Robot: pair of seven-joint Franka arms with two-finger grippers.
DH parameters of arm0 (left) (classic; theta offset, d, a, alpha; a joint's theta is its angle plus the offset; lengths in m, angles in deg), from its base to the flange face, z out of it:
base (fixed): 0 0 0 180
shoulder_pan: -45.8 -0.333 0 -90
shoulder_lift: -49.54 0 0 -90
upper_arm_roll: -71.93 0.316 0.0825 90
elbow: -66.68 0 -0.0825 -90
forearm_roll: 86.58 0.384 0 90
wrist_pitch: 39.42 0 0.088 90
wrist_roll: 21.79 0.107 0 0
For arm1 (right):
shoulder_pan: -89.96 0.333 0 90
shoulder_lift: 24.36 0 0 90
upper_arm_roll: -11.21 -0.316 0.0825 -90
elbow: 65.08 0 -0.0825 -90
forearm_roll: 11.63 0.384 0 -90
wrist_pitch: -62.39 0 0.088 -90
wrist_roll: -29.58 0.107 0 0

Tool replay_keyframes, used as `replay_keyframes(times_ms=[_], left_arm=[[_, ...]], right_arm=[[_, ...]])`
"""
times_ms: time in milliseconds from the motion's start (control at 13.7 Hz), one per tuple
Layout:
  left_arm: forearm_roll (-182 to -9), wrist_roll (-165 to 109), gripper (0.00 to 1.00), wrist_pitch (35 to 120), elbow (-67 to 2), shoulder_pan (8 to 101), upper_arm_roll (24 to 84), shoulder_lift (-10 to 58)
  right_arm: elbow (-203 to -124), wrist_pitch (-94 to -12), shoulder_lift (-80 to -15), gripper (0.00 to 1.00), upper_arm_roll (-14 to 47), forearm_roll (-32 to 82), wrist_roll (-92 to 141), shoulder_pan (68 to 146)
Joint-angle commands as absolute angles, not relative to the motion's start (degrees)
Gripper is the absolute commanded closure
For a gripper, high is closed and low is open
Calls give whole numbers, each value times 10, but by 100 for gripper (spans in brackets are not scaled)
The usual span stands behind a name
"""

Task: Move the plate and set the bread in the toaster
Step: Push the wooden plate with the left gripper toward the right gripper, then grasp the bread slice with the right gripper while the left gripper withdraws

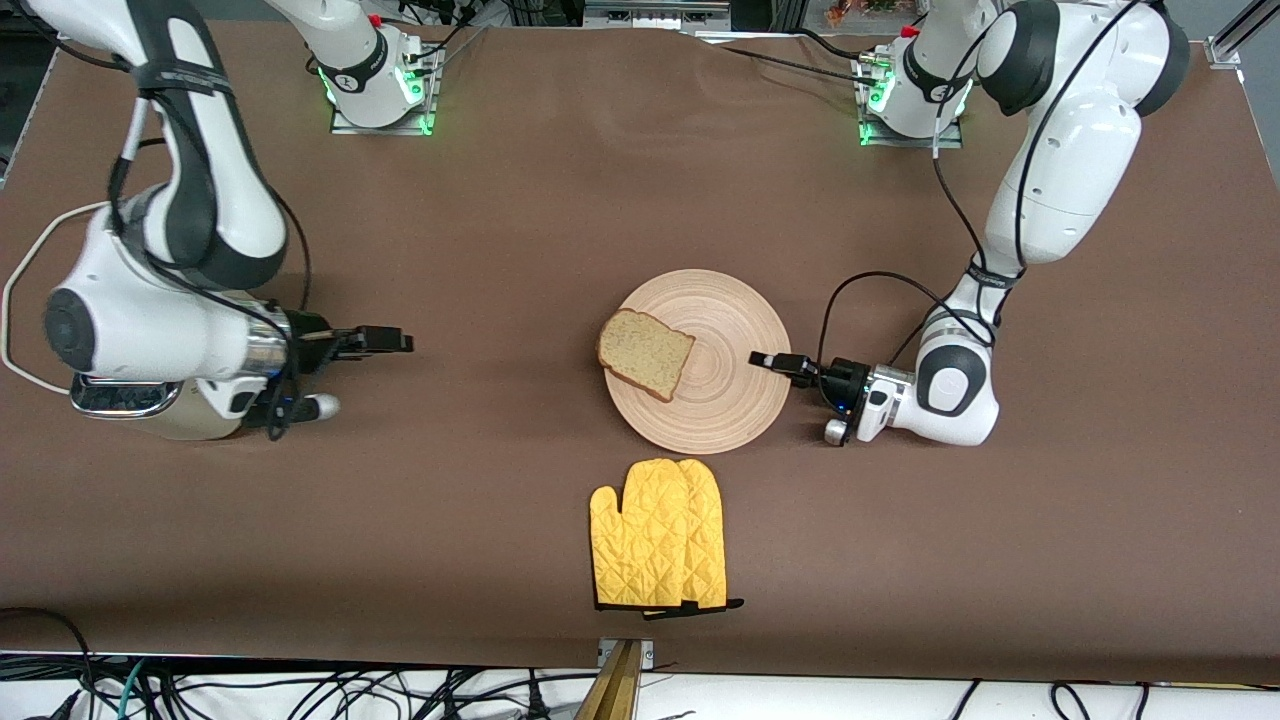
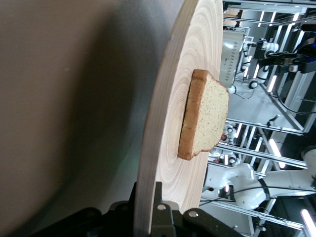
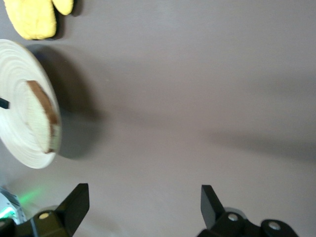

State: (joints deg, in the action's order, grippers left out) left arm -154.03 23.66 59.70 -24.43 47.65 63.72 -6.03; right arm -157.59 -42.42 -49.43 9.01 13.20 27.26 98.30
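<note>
The pale wooden plate (image 1: 735, 325) is held just off the table, mid-table, with the brown bread slice (image 1: 646, 352) on it, on the side toward the right arm's end. My left gripper (image 1: 762, 360) is shut on the plate's rim at the left arm's end. The left wrist view shows one finger on each face of the plate (image 2: 168, 123), with the bread (image 2: 205, 116) resting on it. My right gripper (image 1: 398, 342) is open and empty, well above bare table beside the toaster (image 1: 190, 420), which my right arm mostly hides. The right wrist view shows the plate (image 3: 15, 118) and bread (image 3: 42, 116) ahead of its open gripper (image 3: 145, 197).
A yellow quilted oven mitt (image 1: 660, 548) lies nearer to the front camera than the plate; it also shows in the right wrist view (image 3: 34, 17). The toaster's white cord (image 1: 15, 300) loops at the right arm's end of the table.
</note>
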Motion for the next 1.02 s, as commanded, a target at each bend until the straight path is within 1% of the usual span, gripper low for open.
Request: replay_keyframes(times_ms=[0,146,220,293,366,439,512,732,805,951], left_arm=[[-1564,253,100,655,-239,518,641,-65],[-1561,254,100,679,-238,531,642,-64],[-1558,254,97,694,-238,537,642,-64],[-1557,254,97,702,-239,539,642,-65],[-1556,254,93,704,-239,539,642,-64],[-1555,255,23,704,-238,538,643,-64],[-1555,258,0,705,-240,533,643,-64],[-1530,249,0,699,-243,522,658,-41],[-1480,243,0,697,-245,521,670,-22],[-1347,237,0,694,-256,513,720,21]], right_arm=[[-1589,-465,-505,0,91,154,280,1001],[-1592,-486,-516,0,91,184,280,1009],[-1592,-490,-524,0,91,206,280,1011],[-1593,-499,-531,0,90,232,280,1016],[-1594,-509,-539,0,91,250,280,1024],[-1596,-522,-544,0,90,260,280,1033],[-1600,-539,-554,0,90,274,280,1044],[-1632,-608,-578,0,90,350,265,1074],[-1640,-629,-586,0,89,372,253,1088],[-1644,-639,-605,0,90,429,229,1102]])
